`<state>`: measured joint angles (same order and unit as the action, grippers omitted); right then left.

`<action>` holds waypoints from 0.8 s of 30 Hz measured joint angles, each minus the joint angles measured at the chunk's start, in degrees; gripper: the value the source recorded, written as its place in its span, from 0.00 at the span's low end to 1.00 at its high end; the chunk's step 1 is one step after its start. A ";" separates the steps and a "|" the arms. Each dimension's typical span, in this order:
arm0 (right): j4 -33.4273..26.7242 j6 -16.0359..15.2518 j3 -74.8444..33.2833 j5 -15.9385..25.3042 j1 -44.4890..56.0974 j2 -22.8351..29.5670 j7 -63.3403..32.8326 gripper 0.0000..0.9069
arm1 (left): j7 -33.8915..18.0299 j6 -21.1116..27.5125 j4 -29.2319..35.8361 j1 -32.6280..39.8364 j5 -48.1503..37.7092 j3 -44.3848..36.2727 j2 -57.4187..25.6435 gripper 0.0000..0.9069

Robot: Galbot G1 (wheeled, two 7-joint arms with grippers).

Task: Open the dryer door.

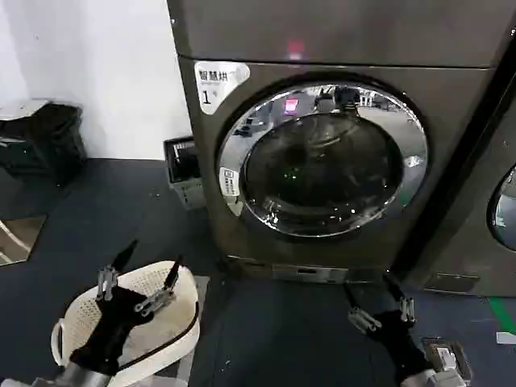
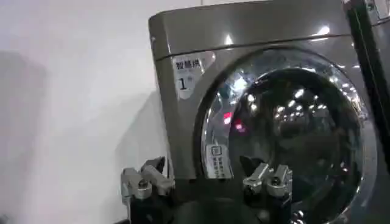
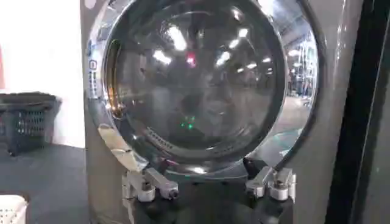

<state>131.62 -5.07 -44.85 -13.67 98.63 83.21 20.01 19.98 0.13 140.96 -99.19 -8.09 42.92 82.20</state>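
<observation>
Nearest the head camera, both grippers are hanging low in front of the robot, fingers pointing forward toward the machine. On the robot's left, the left gripper (image 1: 137, 282) is hovering above a white plastic basket (image 1: 173, 339) on the dark floor (image 1: 266, 339), its fingers spread wide and holding nothing. On the robot's right, the right gripper (image 1: 379, 310) is sitting just in front of the machine's base, its fingers also spread wide and empty; its wrist camera is looking straight at the glass, with the fingertips framing the lower rim of the ring.

Beyond them, the dryer door (image 1: 322, 161) is sitting closed, its chrome ring lying flush against the front of the dryer (image 1: 451, 105), which is standing against the white wall (image 1: 97, 72) with a "1" sticker (image 1: 218, 85) at its upper left corner. A neighbouring machine (image 1: 504, 210) is showing at the right edge, and a black basket (image 1: 40, 137) is resting well off to the left.

Judging by this, the task is only beginning: neither gripper is touching the door, so the approach is the step in hand. I cannot make out a handle or recess on the ring. The next move likely calls for raising one gripper to the ring's edge, hooking or pinching the rim opposite the hinge, and pulling outward along the door's arc.
</observation>
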 joint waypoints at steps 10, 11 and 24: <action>-5.72 -3.62 2.18 -8.32 -13.02 -13.75 3.74 1.00 | 2.04 1.97 -0.51 -0.23 0.18 0.15 -0.27 1.00; -6.65 -3.88 3.00 -8.93 -14.75 -15.34 3.89 1.00 | 2.04 2.19 -0.44 -0.43 0.17 0.18 -0.28 1.00; -18.96 -4.64 19.37 -9.97 -38.96 -25.32 5.33 1.00 | 1.42 2.56 -0.34 -0.79 2.27 0.63 -0.38 1.00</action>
<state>112.66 -9.71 -25.48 -23.64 59.67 57.89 25.34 21.40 2.69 140.62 -99.98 -5.82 43.56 81.82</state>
